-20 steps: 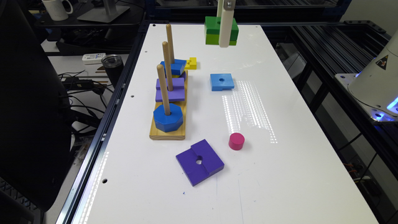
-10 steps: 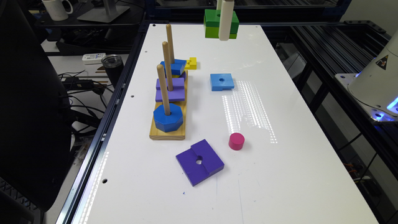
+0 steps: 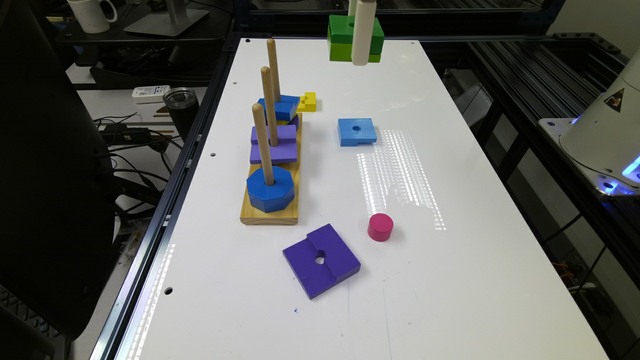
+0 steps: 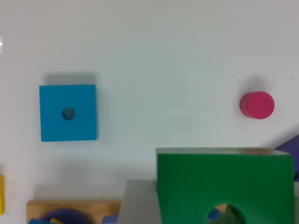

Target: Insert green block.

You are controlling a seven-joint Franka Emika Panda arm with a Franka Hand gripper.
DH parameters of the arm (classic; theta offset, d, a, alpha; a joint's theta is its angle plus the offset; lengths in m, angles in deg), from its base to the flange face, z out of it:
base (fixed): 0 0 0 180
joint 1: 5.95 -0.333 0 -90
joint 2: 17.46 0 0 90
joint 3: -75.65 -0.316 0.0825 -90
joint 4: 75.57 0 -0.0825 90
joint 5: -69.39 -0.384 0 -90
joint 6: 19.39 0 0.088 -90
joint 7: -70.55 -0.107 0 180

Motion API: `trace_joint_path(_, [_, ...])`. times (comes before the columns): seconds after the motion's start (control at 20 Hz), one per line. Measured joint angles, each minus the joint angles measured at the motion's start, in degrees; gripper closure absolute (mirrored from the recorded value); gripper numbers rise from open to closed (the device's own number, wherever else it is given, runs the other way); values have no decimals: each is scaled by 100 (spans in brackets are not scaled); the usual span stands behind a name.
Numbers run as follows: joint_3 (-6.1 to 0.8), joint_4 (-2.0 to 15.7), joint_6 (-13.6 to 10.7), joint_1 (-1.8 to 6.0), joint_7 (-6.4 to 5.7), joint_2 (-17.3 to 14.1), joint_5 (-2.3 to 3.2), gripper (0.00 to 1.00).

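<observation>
The green block, dark green over lime green, hangs in the air above the far end of the white table. My gripper is shut on it, with one white finger crossing its front. The wrist view shows the green block close up with its round hole, and a grey finger pressed against its side. The wooden peg board lies on the table toward the exterior view's left, apart from the block and nearer the camera.
Three upright pegs carry a blue octagon, a purple square and a blue piece. A yellow piece, a light-blue square, a pink cylinder and a large purple square lie on the table.
The gripper has risen a little with the green block in it, mostly in the first half second. Everything on the table has stayed put.
</observation>
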Motion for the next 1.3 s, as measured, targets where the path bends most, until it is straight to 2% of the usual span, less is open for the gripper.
trace_joint_path(0.85, [-14,-19,21,3,-1,-1,0,100])
trace_joint_path(1.3, [-69,-16,130,1,-31,-51,0,100])
